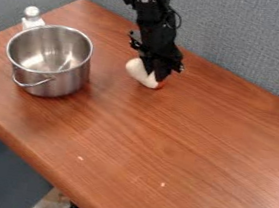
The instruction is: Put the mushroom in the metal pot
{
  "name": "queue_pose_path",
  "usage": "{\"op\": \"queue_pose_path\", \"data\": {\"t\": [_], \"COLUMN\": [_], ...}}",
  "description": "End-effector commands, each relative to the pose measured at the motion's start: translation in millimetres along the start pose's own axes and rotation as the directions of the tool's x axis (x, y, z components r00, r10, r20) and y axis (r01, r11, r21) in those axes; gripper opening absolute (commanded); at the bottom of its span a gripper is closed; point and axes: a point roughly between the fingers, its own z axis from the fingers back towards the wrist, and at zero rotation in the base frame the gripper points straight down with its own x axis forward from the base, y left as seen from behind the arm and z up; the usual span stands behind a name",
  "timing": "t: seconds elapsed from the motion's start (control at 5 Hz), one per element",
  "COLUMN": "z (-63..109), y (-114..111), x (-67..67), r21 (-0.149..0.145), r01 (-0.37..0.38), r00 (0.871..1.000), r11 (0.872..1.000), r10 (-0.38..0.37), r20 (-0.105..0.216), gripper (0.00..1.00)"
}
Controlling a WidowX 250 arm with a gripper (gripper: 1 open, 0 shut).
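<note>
The mushroom (pixel 138 71) lies on the wooden table right of the pot; its cream-white stem and a sliver of its orange-red cap show, the stem sticking out to the left from under my gripper. My gripper (pixel 156 71) points down onto it, its black fingers drawn in against the mushroom's sides and hiding most of the cap. The mushroom still rests on the tabletop. The metal pot (pixel 51 82), shiny, round and holding nothing, stands to the left, a short way from the gripper.
A small white bottle (pixel 33 19) stands just behind the pot at the table's back left corner. The brown wooden table (pixel 162 151) stretches forward and right. A grey wall runs close behind the arm.
</note>
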Motion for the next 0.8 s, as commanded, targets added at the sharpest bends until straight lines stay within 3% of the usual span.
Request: {"op": "queue_pose_path", "data": {"t": [0.0,0.2,0.4,0.6], "z": [6.8,23.3,30.2,36.0], "y": [8.3,21.2,15.9,10.1], "x": [-21.9,-28.1,-32.0,-35.3], "r21": [-0.012,-0.021,-0.001,0.012], "r01": [0.078,0.153,0.111,0.081], "r00": [0.995,0.986,0.993,0.997], "r11": [0.997,0.988,0.994,0.997], "r10": [-0.079,-0.154,-0.111,-0.081], "r20": [-0.054,-0.056,-0.036,-0.015], "gripper": [0.00,0.00,0.00,1.00]}}
